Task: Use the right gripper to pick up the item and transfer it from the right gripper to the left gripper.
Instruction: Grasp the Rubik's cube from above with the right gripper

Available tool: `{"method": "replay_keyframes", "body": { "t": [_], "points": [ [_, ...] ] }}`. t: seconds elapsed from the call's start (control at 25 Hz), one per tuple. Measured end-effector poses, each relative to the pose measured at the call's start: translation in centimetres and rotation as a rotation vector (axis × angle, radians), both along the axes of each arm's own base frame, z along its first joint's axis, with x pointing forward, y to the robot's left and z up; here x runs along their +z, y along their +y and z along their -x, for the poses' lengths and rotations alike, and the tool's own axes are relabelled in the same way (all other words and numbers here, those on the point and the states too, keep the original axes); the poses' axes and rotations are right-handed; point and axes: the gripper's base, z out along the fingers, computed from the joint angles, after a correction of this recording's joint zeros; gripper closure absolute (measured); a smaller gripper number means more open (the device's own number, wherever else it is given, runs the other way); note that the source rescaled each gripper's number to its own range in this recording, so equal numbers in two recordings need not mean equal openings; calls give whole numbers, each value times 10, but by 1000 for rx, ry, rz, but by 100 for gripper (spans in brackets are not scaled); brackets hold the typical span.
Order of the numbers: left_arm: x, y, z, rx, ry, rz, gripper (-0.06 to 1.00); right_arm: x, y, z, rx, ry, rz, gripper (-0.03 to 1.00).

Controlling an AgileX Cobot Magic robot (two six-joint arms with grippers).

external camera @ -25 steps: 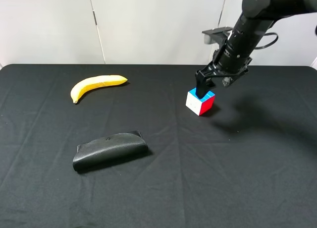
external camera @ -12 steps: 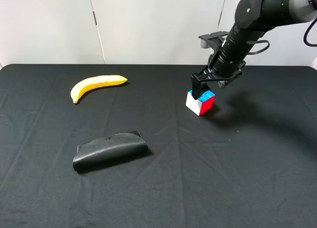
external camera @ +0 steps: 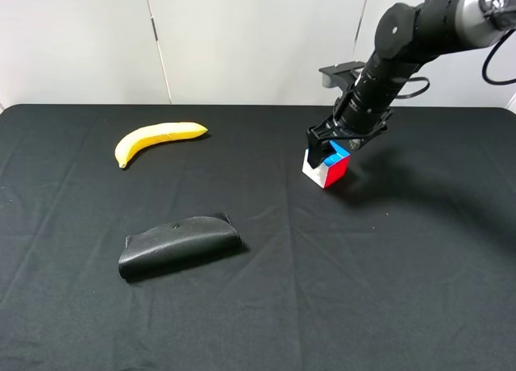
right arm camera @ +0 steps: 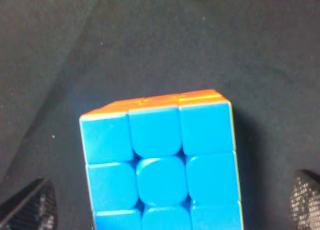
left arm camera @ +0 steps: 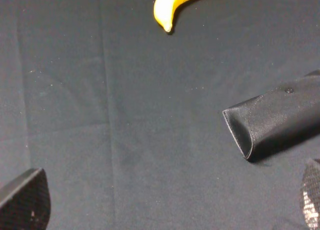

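The right gripper (external camera: pixel 329 148), jaws spread, straddles the ungrasped cube (external camera: pixel 326 171) near the back edge of the tabletop (external camera: pixel 403 306); grasp, lift and handover remain.

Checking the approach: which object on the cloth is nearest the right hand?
The small blue-topped puzzle cube, directly under the right hand; the yellow banana and flat black pouch lie far away.
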Motion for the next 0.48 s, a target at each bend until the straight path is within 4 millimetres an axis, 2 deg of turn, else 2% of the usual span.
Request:
{"method": "replay_keyframes", "body": {
  "t": [0.48],
  "points": [
    [0,0,0,0,0,0,-6,-24,2,-8,-7,5,2,-3]
  ]
}}
